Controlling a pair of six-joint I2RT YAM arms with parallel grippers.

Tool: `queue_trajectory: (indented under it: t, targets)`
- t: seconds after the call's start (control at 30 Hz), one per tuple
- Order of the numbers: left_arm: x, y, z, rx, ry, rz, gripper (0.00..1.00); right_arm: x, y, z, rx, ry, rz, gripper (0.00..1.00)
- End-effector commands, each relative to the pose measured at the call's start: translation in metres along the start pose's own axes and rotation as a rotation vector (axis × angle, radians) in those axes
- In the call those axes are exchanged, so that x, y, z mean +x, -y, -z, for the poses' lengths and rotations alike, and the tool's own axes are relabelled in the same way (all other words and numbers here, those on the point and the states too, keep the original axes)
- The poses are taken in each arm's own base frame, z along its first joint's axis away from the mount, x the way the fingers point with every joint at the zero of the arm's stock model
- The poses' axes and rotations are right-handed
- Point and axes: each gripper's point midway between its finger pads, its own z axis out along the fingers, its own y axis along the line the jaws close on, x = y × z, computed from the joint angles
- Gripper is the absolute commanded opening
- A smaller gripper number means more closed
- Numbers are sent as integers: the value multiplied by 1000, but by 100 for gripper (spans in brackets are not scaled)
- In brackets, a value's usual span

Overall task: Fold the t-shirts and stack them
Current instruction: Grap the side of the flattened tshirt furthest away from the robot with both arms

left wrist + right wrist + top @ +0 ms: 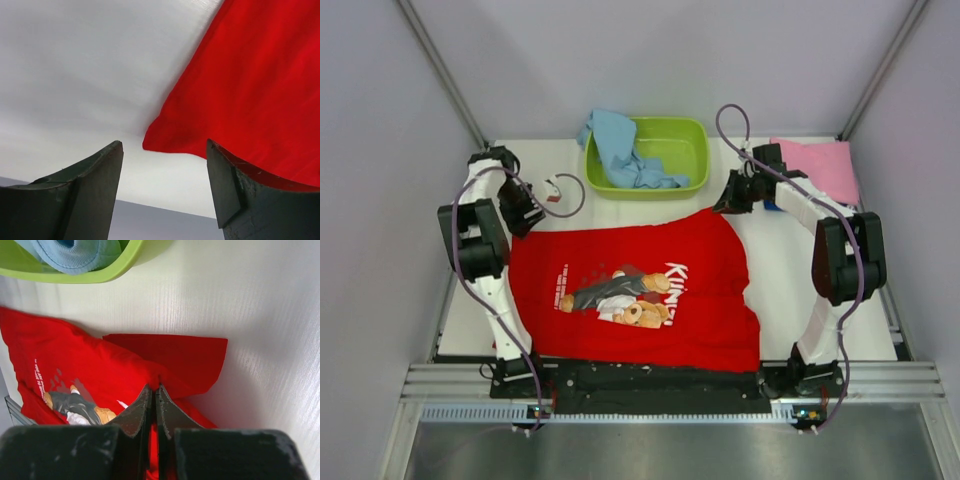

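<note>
right gripper (pixel 155 386) is pinching the bright red teddy-print cloth tee (pixel 650 245), so I'd shut the gaping left gripper (pixel 164 145) on its corner before lifting

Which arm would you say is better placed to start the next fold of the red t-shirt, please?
Right, probably: the right gripper is shut, seemingly pinching the red t-shirt at its far edge, while the left gripper hangs open by a corner, holding nothing.
</note>
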Motion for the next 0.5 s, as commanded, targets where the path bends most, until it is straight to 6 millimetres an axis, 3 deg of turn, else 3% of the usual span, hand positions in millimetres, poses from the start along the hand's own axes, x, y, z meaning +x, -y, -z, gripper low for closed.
queue_trajectory:
  t: [0.0,0.17,0.2,0.3,0.33,0.47]
  targets:
    - [8,-5,-23,-28,-85,15,73,-18,-23,19,-48,84,64,0]
    - [15,-4,-40,-6,-139,28,70,-11,-26,29,-53,90,85,0]
    - [18,-1,-44,8,-153,33,62,-9,-25,31,-54,90,84,0]
    - [20,9,-43,32,-154,59,6,2,-26,37,-68,78,87,0]
    - [19,12,-40,32,-143,68,0,9,-25,37,-69,67,85,0]
    - [10,21,-15,-37,-80,83,0,22,-30,53,-92,69,116,0]
